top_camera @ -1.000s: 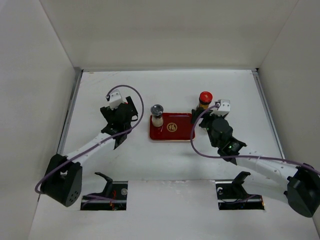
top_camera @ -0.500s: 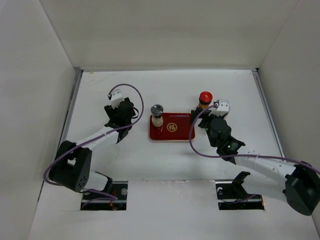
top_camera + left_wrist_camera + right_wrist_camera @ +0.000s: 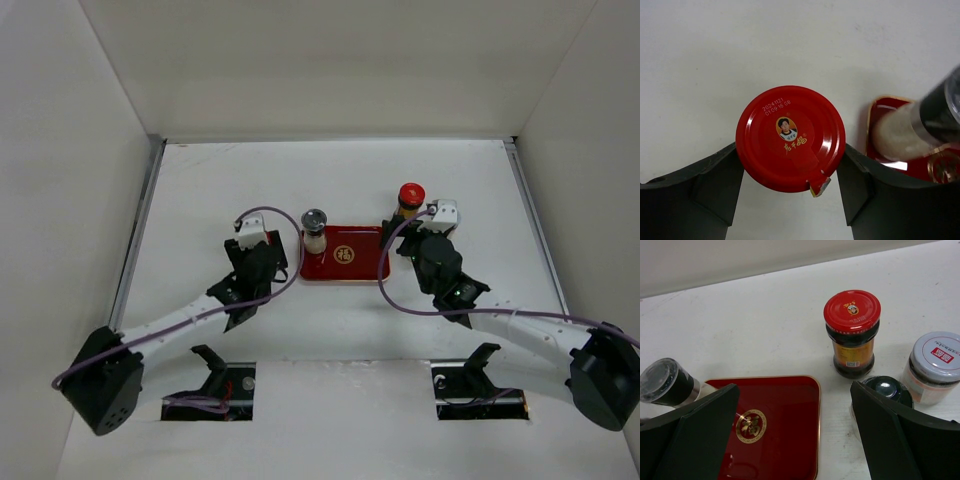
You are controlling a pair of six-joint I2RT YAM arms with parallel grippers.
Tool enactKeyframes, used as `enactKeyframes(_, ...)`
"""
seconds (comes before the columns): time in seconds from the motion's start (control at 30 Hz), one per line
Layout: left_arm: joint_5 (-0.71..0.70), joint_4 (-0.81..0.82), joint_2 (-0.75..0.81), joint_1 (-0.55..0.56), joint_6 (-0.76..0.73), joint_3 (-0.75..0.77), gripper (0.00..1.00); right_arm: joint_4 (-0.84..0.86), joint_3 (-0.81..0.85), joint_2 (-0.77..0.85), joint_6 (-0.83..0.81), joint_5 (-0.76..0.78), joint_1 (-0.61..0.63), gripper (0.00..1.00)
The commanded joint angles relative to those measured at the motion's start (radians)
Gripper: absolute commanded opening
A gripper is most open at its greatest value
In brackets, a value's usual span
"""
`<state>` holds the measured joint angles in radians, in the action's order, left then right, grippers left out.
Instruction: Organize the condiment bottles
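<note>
One overhead, two close wrist views

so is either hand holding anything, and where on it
The left hand grips the red-capped jar by its sides near the lid; the right hand is open and empty.

Red-capped jar (image 3: 790, 139) sat ctr frame, top-down, dark fingers (image 3: 700, 190) of left gripper (image 3: 790, 167) touching both sides; at right edge, dark-capped bottle (image 3: 920, 125) w/ whitish contents stood on red tray (image 3: 880, 103)
</note>
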<state>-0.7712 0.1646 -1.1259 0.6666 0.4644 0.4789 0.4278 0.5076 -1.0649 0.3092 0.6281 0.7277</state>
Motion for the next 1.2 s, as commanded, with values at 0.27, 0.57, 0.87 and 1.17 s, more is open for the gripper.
enactKeyframes(0.27,-0.261,-0.093,0.360,0.299,-0.003,-0.039,0.31,0.046,0.023,-0.007,-0.001,-0.011,0.005,1.00)
enactKeyframes(0.57,-0.208,0.076,0.134,0.426,-0.073,0.153,0.30,0.048,0.020,-0.003,0.004,-0.014,0.005,1.00)
enactKeyframes(0.87,-0.064,0.303,-0.124,0.353,-0.124,0.221,0.30,0.045,0.014,0.023,0.002,-0.016,0.005,1.00)
enactKeyframes(1.17,-0.037,0.380,-0.238,0.310,-0.119,0.201,0.30,0.040,0.006,0.042,0.008,-0.018,-0.009,1.00)
